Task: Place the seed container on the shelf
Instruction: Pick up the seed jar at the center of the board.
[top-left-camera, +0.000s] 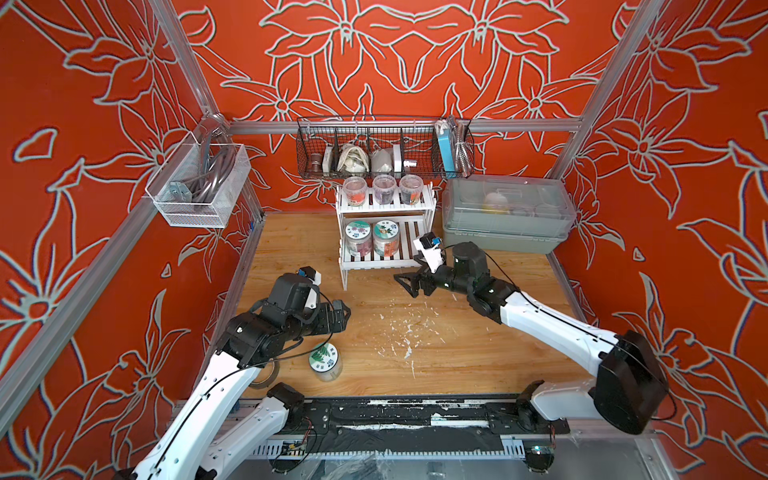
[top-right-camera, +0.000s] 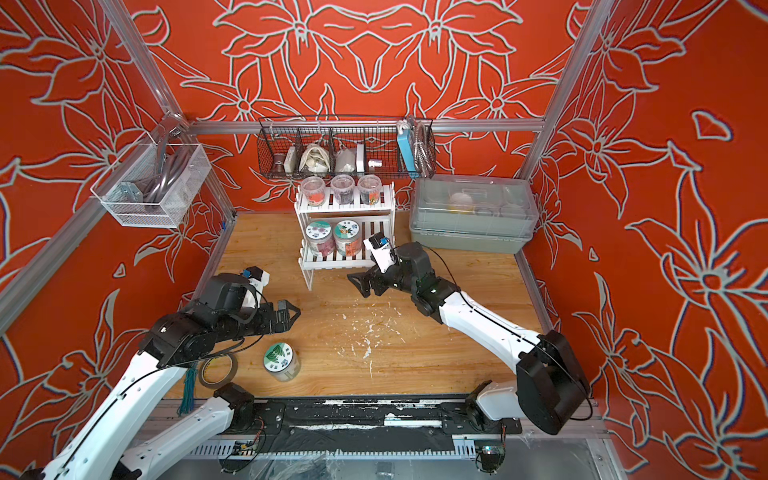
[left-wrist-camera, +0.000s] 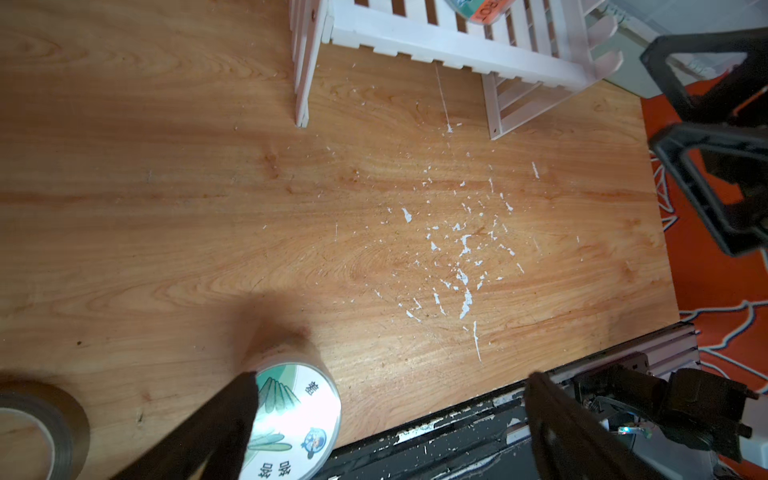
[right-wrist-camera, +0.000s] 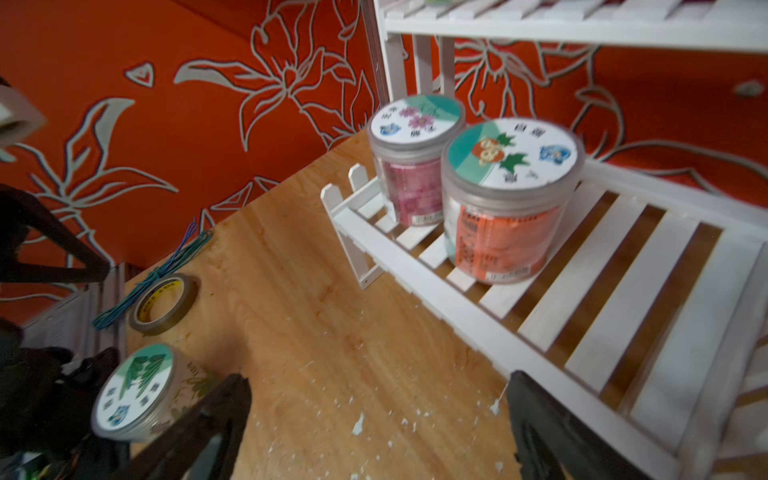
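The clear round plastic seed container (top-left-camera: 325, 361) with a white-and-green lid printed with green leaves stands upright on the scuffed wooden surface (top-left-camera: 457, 345), near its front edge and well apart from the white two-tier slatted shelf (top-left-camera: 384, 262) at the back. What it holds is too faint to make out. Near it lie a brown roll of tape (top-right-camera: 217, 370) and a bundle of blue-green wire (top-right-camera: 189, 386). The left fingers (left-wrist-camera: 224, 424) are spread wide and hold nothing. They hang over the surface near the container, and in the left wrist view one of them overlaps the lid, though whether it touches cannot be told. The right fingers (right-wrist-camera: 540, 419) are likewise spread wide and empty, just in front of the shelf's lower tier. On that tier two clear lidded jars stand close side by side: a pink-flower-lidded jar (right-wrist-camera: 415, 124) holding pinkish material, and a pumpkin-lidded jar (right-wrist-camera: 511, 153) wrapped in an orange label. The upper tier carries three clear tubs (top-left-camera: 384, 188) in a row, with reddish, purple and dark mixed fills. Above the shelf hangs a black wire basket (top-left-camera: 304, 141) of small oddments. Beside the shelf sits a grey lidded plastic box (top-left-camera: 505, 243) with dim shapes inside. On the left wall is a white mesh basket (top-left-camera: 191, 214) holding grey cable.
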